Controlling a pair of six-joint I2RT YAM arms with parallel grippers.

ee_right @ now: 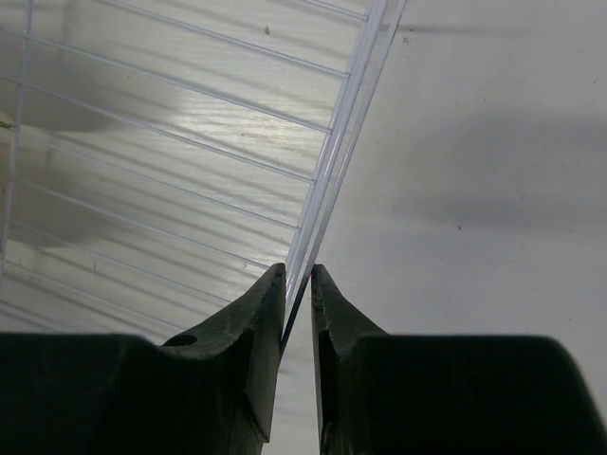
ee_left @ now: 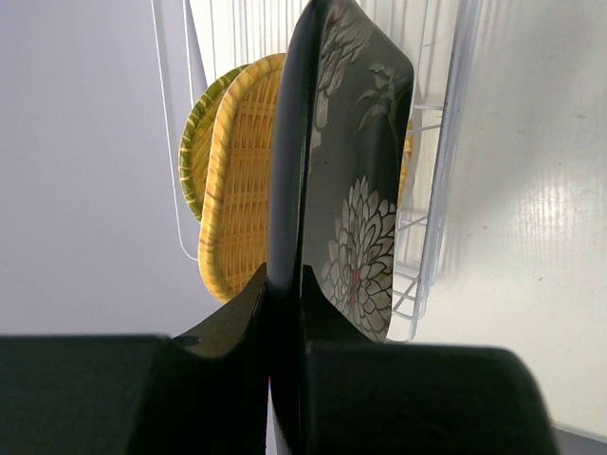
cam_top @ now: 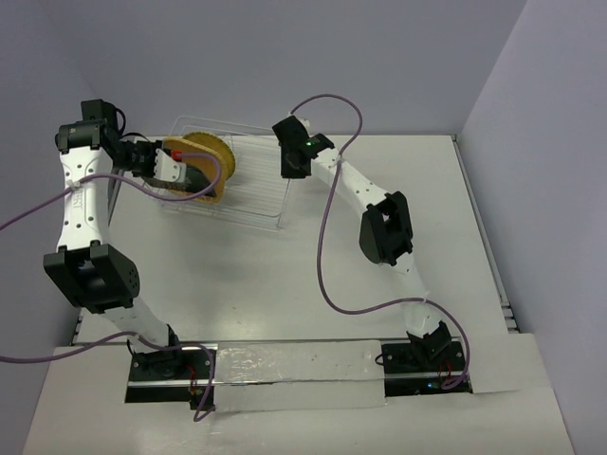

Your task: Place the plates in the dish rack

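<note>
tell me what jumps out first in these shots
The left claw clamps the black flowered plate on edge, upright at the dish rack at the table's far left. Just behind it, the orange woven plate and the yellow plate already stand in the rack. The right claw pinches the rack's clear rim.

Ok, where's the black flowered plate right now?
In the left wrist view the black plate stands on edge, clamped in the left pincer, at the left end of the dish rack, right beside the orange plate with the yellow plate behind it.
</note>
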